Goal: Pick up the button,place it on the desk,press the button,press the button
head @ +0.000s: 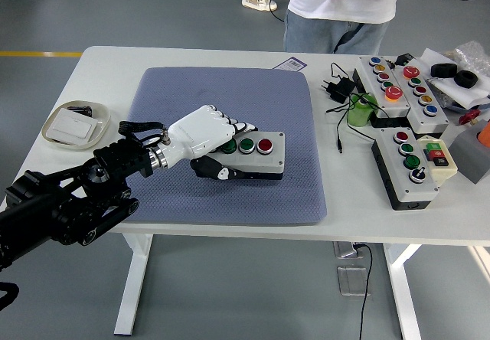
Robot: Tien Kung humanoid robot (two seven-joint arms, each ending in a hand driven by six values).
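Observation:
A grey button box (259, 156) with a black base is held level above the blue-grey mat (230, 95). On its top sit a green button (246, 145) and a red button (265, 145); a further green one is partly covered by fingers. My left hand (214, 145), white with black fingertips, is shut on the box's left end: fingers over the top, thumb against the front side. The black left arm (69, 202) comes in from the lower left. The right hand is out of view.
More button boxes (398, 87) (413, 168) lie at the right, with a green cylinder (360, 110), a plug and cable (338, 91). A white dish (73, 125) sits at the left. A person (337, 11) stands at the far side, hands held at the chest.

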